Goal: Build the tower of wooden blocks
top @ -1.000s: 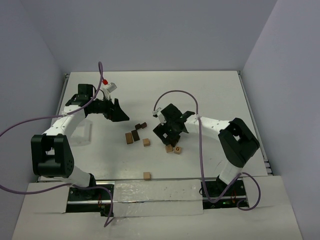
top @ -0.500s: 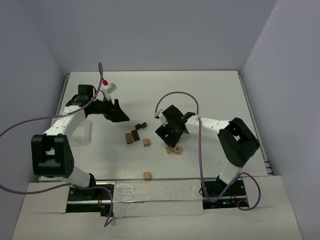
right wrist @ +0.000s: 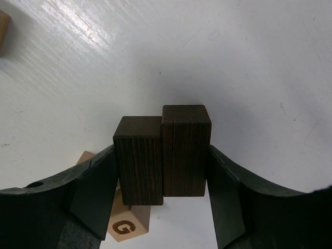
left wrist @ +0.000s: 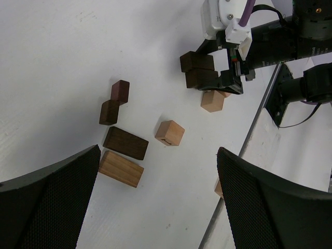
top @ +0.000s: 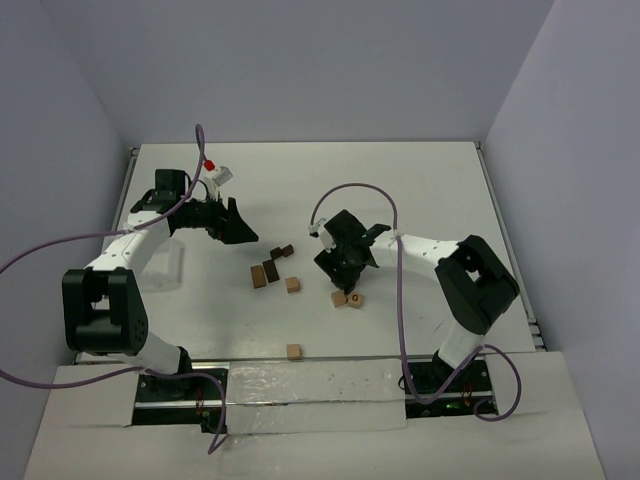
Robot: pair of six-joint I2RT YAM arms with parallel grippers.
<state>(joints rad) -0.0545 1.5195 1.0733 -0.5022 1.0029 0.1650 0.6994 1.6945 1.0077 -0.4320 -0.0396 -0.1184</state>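
Pinching a pair of dark brown blocks pressed side by side, the right jaws hold them near the middle of the table, just by a tan block printed G and a plain tan block. The left jaws stand wide open and hold nothing, hovering to the left of a loose cluster of blocks. A lone tan block lies apart by the table's near edge.
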